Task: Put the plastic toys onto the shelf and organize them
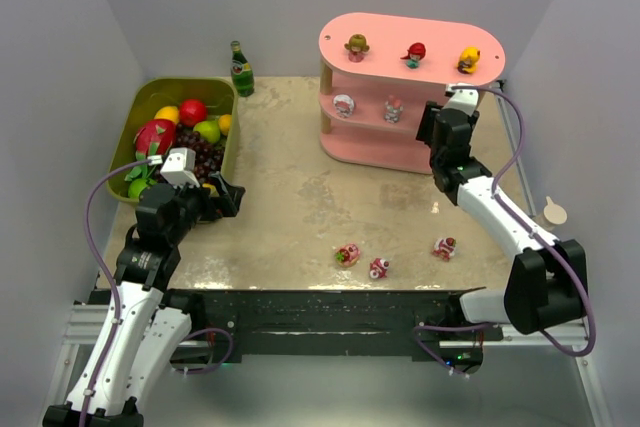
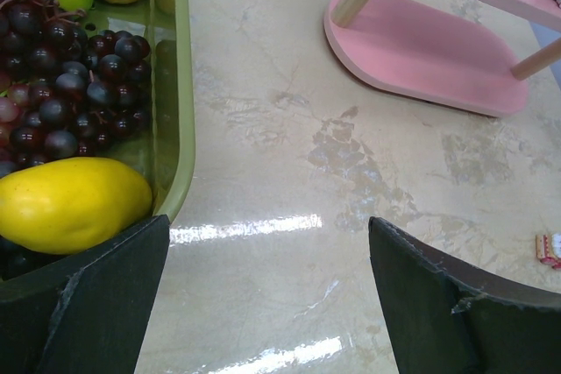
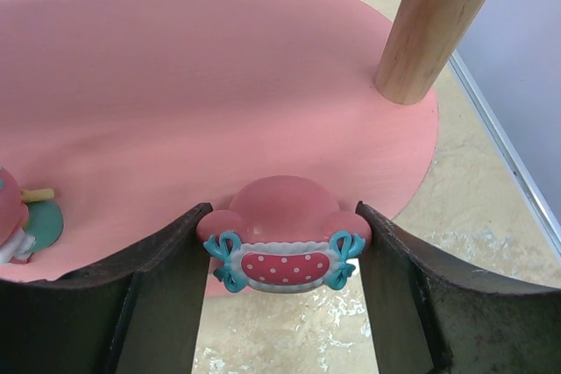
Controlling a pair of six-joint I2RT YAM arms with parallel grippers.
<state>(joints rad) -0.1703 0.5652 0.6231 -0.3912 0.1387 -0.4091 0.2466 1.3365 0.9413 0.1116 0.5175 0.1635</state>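
Observation:
The pink shelf (image 1: 410, 37) stands at the back right. Three plastic toys stand on its top board: a brown-haired one (image 1: 357, 46), a red one (image 1: 414, 53) and a yellow one (image 1: 468, 58). Two more (image 1: 344, 105) (image 1: 394, 109) are on the middle board. Three toys (image 1: 348, 255) (image 1: 379, 268) (image 1: 445, 247) lie on the table in front. My right gripper (image 3: 285, 247) is opening around a pink toy with teal bows (image 3: 285, 234), at the edge of a shelf board (image 3: 219, 85), at the shelf's right end (image 1: 437, 109). My left gripper (image 2: 267, 295) is open and empty, over the table beside the bin.
An olive-green bin (image 1: 228, 142) with grapes (image 2: 70, 85), a yellow fruit (image 2: 70, 203) and other toy fruits sits at the left. A green bottle (image 1: 241, 69) stands behind it. A wooden post (image 3: 438, 24) is right of the toy between my right fingers. Another toy (image 3: 17, 216) sits left on that board.

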